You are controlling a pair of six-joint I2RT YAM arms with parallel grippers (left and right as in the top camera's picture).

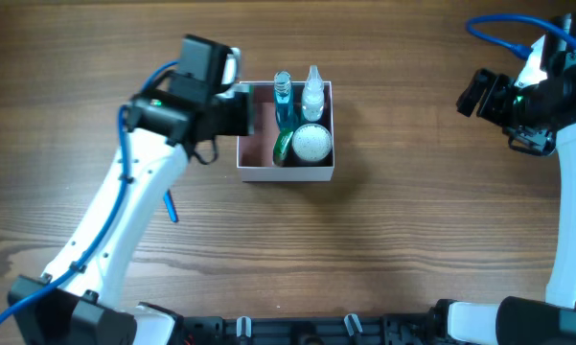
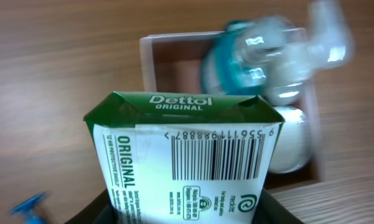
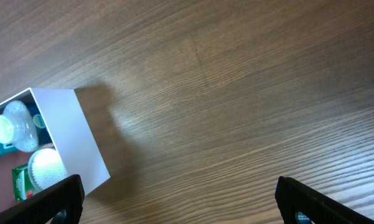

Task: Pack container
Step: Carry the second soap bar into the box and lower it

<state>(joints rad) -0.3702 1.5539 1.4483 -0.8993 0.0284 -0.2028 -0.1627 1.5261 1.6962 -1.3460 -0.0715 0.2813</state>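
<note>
Upper centre of the overhead view: container with bottles; left gripper clamps a Dettol Original box at its left wall; right gripper, upper right, spread wide, empty.

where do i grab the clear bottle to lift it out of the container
Take the clear bottle by its cap, coming straight down from above. It sits between the blue bottle, the container's right wall and the white round item, so likely only its narrow top is free.
</note>
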